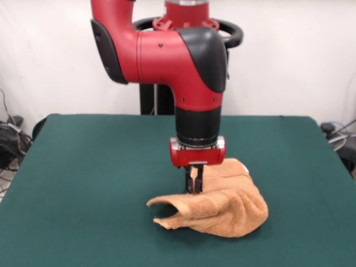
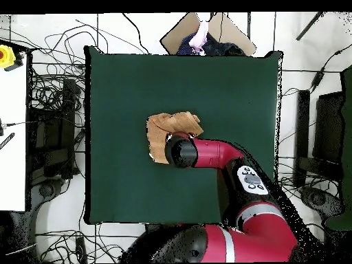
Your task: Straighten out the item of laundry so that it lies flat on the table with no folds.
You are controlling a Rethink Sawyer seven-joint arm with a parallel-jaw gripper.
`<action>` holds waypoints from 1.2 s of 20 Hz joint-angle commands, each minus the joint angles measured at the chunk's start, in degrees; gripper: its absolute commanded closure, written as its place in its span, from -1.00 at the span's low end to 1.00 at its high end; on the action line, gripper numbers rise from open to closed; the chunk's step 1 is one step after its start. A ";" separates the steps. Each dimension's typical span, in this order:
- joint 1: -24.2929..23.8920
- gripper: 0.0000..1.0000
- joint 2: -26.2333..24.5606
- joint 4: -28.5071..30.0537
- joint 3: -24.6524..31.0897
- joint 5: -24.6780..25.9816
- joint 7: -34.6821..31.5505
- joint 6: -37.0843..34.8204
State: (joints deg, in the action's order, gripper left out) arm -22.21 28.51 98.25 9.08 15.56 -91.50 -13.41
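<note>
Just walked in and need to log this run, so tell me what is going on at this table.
A red and black Sawyer arm reaches down over a dark green table, working on an orange-tan towel. The gripper sits at the top of the towel, its fingers closed on a raised bit of cloth. The towel is far from flat: it lies bunched in a heap near the table's middle, with one edge curled up and folds across it. Straightening is not yet done.

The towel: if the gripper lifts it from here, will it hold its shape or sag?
Probably sag: the towel already lies crumpled in soft folds, one edge curled over. Its terry pile likely grips the table, so pushing would bunch it. The gripper looks pinched on a fold.
</note>
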 commanded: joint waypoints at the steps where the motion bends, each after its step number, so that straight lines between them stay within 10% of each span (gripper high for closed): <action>1: -0.22 1.00 7.30 1.02 3.95 -1.41 -2.38 -9.73; 14: -4.24 1.00 4.84 -3.21 8.86 -0.74 0.92 -12.02; 15: -4.93 -1.00 4.38 -3.55 9.61 -0.14 1.22 -11.89; 24: -7.66 -1.00 2.80 -4.81 12.15 1.89 3.50 -11.76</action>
State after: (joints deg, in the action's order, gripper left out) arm -29.37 33.05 95.96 15.73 15.46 -91.50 -20.68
